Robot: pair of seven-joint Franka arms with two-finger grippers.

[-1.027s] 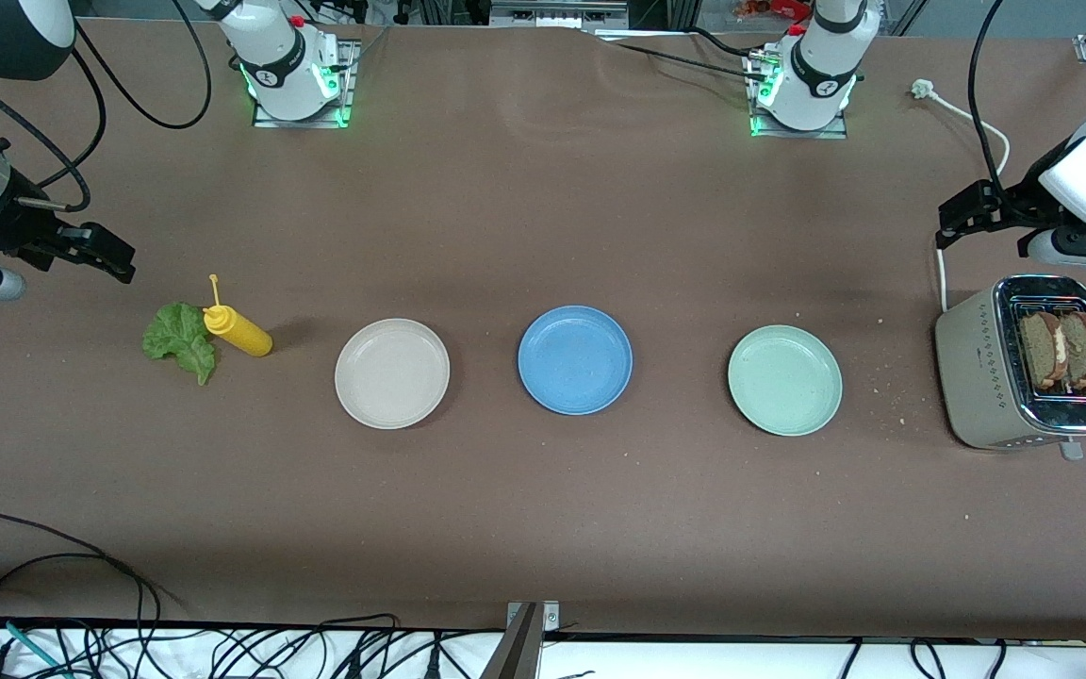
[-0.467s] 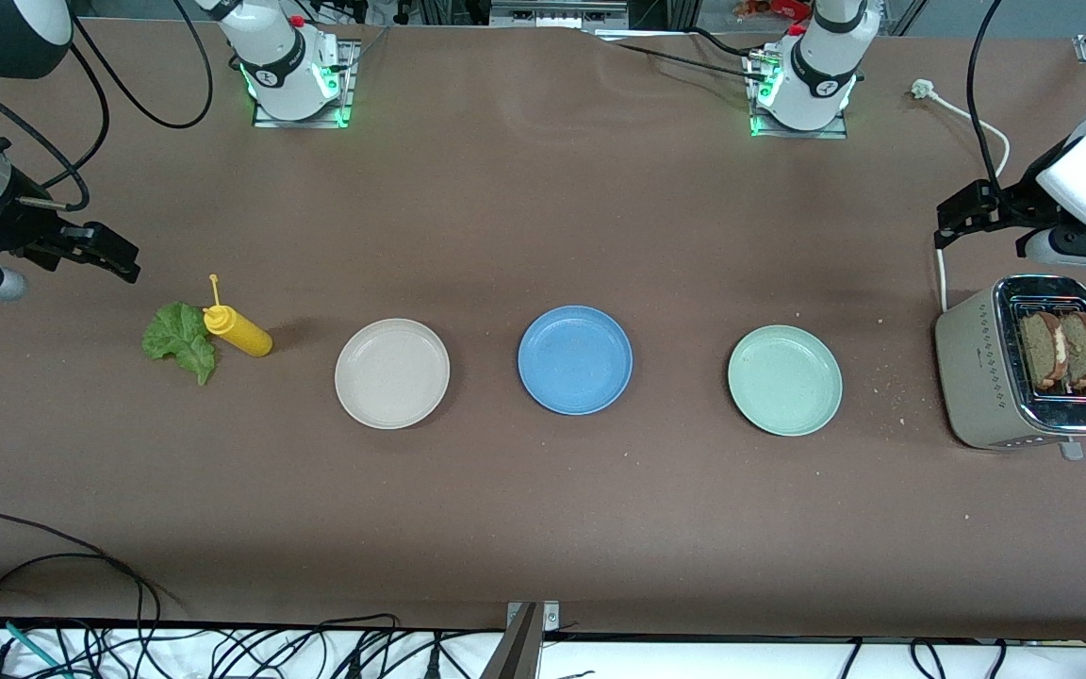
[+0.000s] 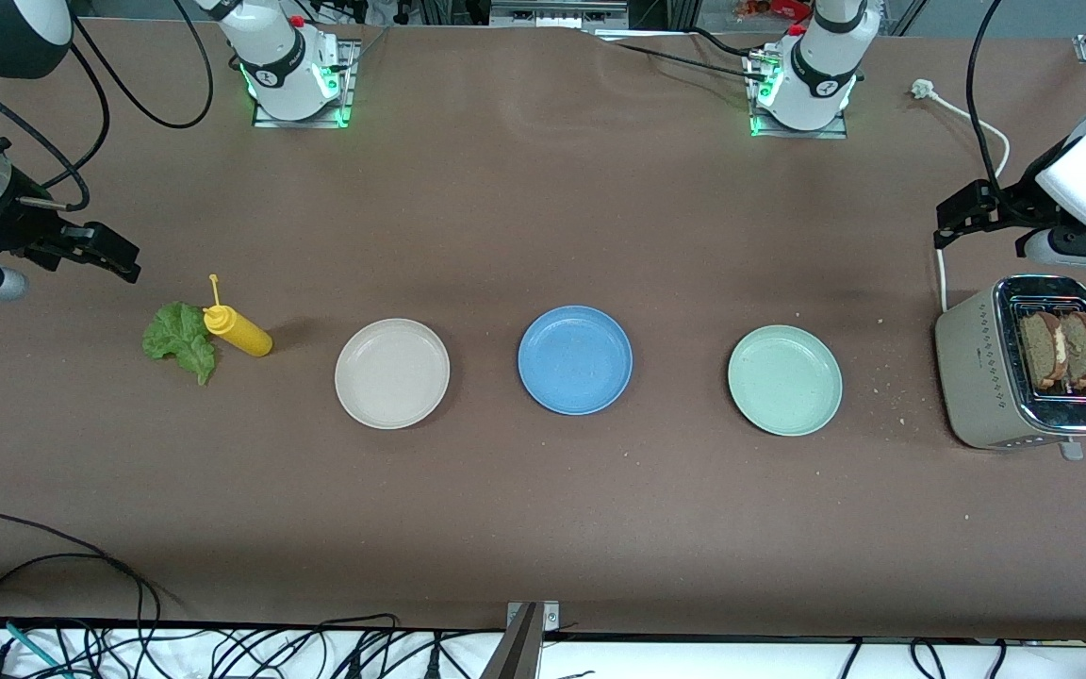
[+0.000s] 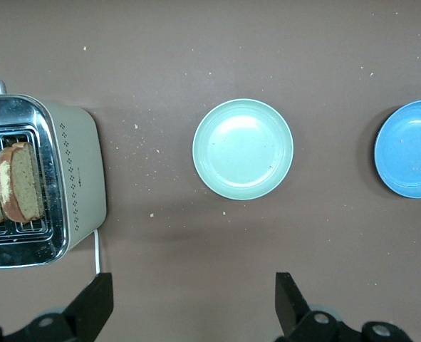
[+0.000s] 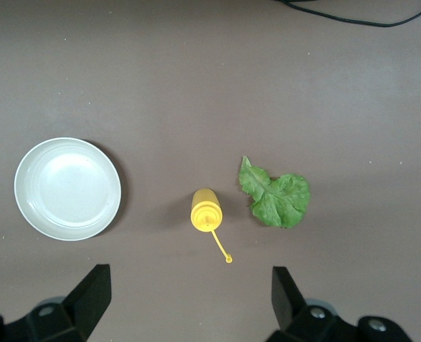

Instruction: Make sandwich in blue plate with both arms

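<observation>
Centrally, round shallow medium-blue plate, raised rim, bare.

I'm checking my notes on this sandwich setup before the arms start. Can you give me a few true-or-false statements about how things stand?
1. The blue plate has nothing on it. True.
2. Two bread slices lie on the mint-green plate. False: they stand in the toaster.
3. The lettuce leaf lies beside the yellow squeeze bottle. True.
4. The left pincer grips a bread slice. False: it is open and holds nothing.
5. The right pincer is open. True.
</observation>
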